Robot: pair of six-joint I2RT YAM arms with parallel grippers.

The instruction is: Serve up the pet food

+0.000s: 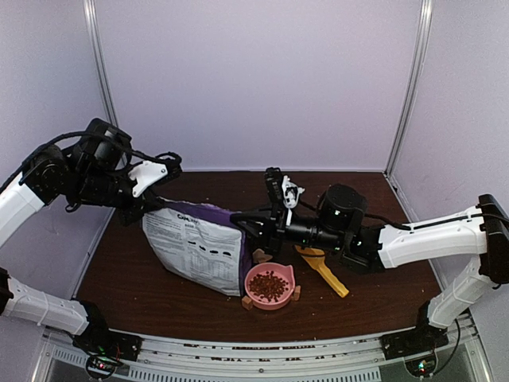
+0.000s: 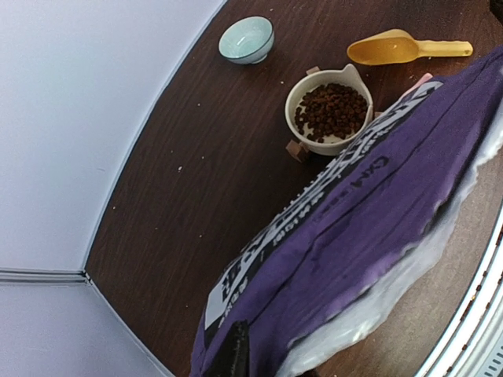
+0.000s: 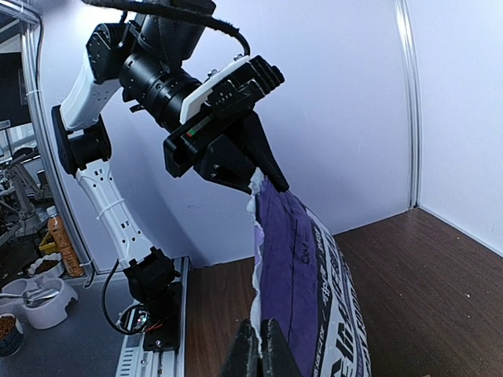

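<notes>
Found the pet food [image 1: 269, 285] heaped as dark reddish-brown kibble in a pink bowl [image 1: 248, 285], toward the front middle of the dark wooden counter [image 1: 135, 278]. Noted small brown blocks [image 1: 247, 302] tucked at the bowl's base.

Saw a purple-and-white printed bag [image 1: 199, 251] stretched between the two arms, just left of the bowl and tilted, with its white printed face toward the overhead camera and its purple face toward the left wrist camera. Found the left end effector [image 3: 267, 179] clamped on the bag's torn top edge at the upper left corner, raised well above the counter. Found the right end effector [image 3: 258, 352] pinched tight on the same torn edge at the other corner, fingers together with only the thin film between them, above and behind the bowl. Could not settle, from any view, contact between the bag's lower corner and the counter.

Spotted a yellow scoop [image 1: 322, 270] lying flat just right of the bowl, handle toward the front right, apart from both end effectors. Picked out, from the left wrist camera, a small light-blue bowl [image 2: 246, 39] upright on the counter, well apart from the bag.
</notes>
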